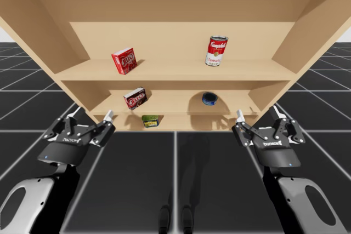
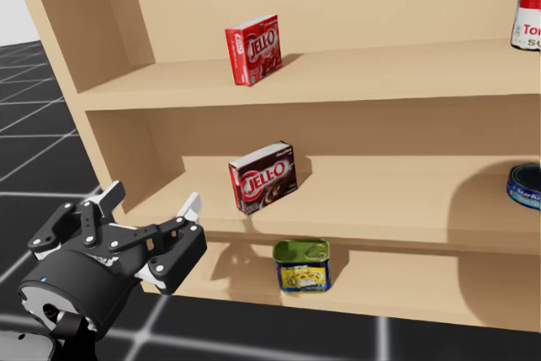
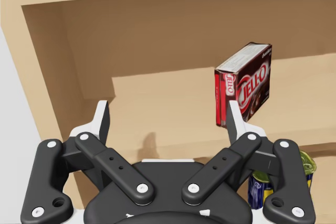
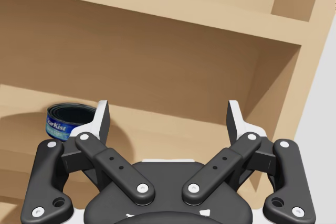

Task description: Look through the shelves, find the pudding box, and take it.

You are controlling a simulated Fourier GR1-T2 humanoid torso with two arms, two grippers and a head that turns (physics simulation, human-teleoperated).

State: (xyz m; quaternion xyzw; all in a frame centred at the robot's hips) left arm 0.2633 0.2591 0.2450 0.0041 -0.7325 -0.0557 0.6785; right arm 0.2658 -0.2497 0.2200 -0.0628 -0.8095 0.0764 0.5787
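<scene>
With my left gripper (image 3: 168, 114) and right gripper (image 4: 168, 111) both spread empty, I'd steer the left one right and farther in to straddle the brown box (image 3: 244, 90) on the middle shelf (image 2: 389, 196).

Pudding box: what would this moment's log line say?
brown box: middle shelf, untouched | left jaws: open, nearby | right jaws: open, empty

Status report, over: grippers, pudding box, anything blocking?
Open and empty: left gripper, right gripper. On middle shelf, dark brown pudding box standing, ahead of left gripper. Nothing between them.
</scene>
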